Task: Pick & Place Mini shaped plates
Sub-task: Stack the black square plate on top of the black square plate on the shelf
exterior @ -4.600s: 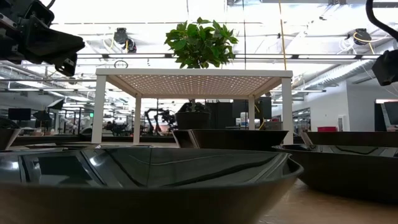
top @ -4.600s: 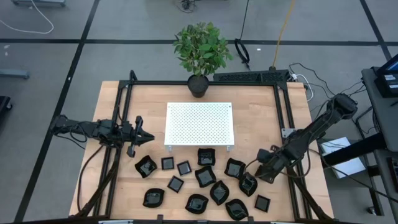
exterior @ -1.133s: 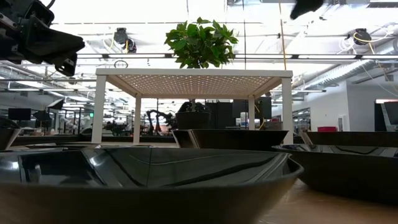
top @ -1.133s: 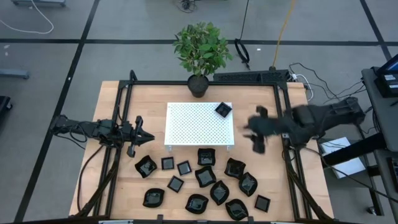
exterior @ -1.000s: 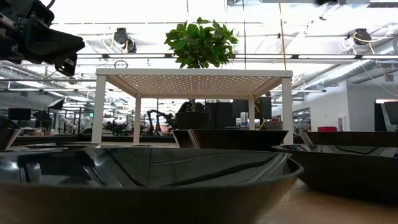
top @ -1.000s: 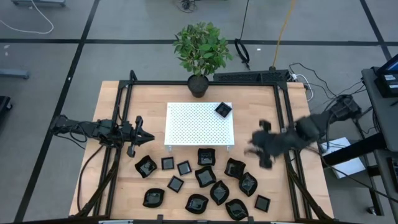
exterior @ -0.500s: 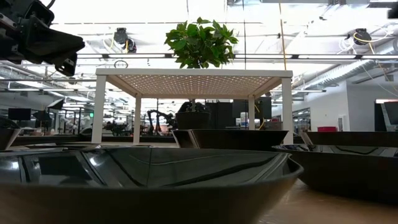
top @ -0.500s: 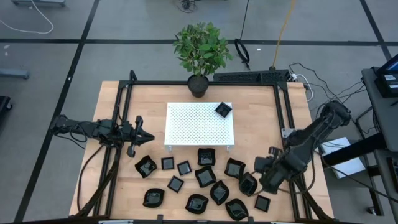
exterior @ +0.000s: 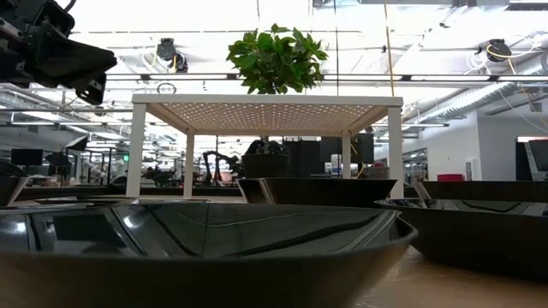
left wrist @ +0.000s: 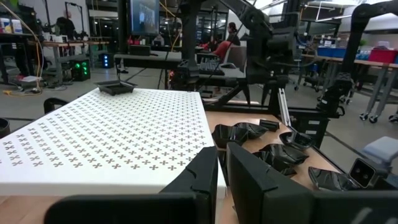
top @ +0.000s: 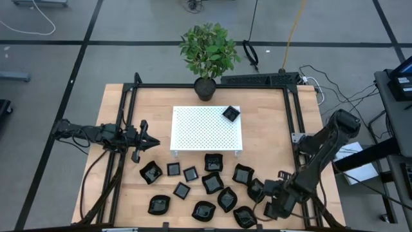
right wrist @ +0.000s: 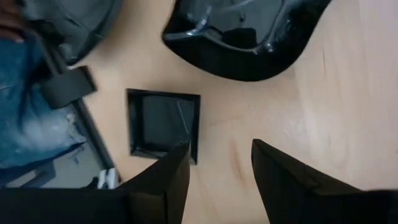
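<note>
High view: my right gripper (top: 273, 207) hangs low at the near-right corner of the dish cluster, well in front of the white perforated platform (top: 206, 129). Its fingers stand parted and hold nothing; in the right wrist view one fingertip sits at the edge of a small square plate (right wrist: 163, 122), with a bigger rounded plate (right wrist: 245, 34) just beyond. One square plate (top: 231, 113) sits on the platform's far right corner. Remaining mini shaped plates (top: 212, 182) lie scattered in front of the platform. My left gripper (top: 153, 141) waits left of the platform, fingers nearly together, empty.

Likely a robotics lab: workbenches (left wrist: 155, 59), monitors (left wrist: 144, 15), exposed ceiling ducts (exterior: 479, 94).
</note>
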`<state>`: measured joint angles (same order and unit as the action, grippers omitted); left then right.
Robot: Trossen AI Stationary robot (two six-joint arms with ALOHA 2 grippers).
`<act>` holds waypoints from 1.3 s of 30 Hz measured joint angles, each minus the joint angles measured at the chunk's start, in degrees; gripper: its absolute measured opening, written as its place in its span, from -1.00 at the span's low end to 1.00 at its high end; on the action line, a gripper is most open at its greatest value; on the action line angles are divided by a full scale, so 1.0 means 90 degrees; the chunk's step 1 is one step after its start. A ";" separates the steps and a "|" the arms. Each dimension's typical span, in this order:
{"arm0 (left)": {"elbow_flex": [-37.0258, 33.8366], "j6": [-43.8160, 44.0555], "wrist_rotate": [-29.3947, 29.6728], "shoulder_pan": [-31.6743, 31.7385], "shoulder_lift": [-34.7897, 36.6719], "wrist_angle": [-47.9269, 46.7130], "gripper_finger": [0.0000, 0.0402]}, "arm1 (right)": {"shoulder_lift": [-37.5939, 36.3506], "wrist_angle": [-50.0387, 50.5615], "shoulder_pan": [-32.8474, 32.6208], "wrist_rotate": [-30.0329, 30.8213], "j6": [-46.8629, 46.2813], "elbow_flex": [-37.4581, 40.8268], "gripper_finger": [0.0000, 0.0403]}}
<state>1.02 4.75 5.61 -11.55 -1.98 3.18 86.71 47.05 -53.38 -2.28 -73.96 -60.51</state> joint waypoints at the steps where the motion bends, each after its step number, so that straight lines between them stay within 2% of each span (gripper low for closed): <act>1: 0.0000 0.0001 0.0000 -0.0002 0.0001 -0.0001 -0.81 | 0.0049 -0.0168 -0.0068 0.0080 -0.0116 0.0064 -0.21; 4: 0.0000 0.0002 0.0002 -0.0002 0.0000 0.0000 -0.81 | 0.0156 -0.0615 -0.0222 0.0266 -0.0231 0.0227 -0.20; 9: 0.0000 0.0002 0.0002 -0.0001 0.0002 0.0000 -0.81 | 0.0336 -0.0756 -0.0308 0.0438 -0.0357 0.0337 -0.21; 20: 0.0000 0.0000 0.0002 -0.0002 0.0001 -0.0002 -0.81 | 0.1088 -0.1224 -0.0321 0.0252 -0.0053 0.0338 -0.22; 24: 0.0000 0.0000 0.0002 -0.0002 0.0000 -0.0001 -0.81 | 0.1084 -0.1047 -0.0321 0.0274 -0.0045 0.0338 -0.22; 32: 0.0000 0.0000 0.0002 -0.0001 0.0000 -0.0002 -0.81 | 0.1070 0.0145 -0.0321 0.0475 -0.0305 0.0335 -0.22; 39: 0.0000 0.0002 0.0002 0.0000 0.0000 -0.0002 -0.81 | 0.1070 0.0228 -0.0289 0.0565 -0.0223 0.0335 -0.22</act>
<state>1.02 4.77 5.63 -11.55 -1.98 3.16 96.33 49.10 -55.99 2.81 -75.97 -57.49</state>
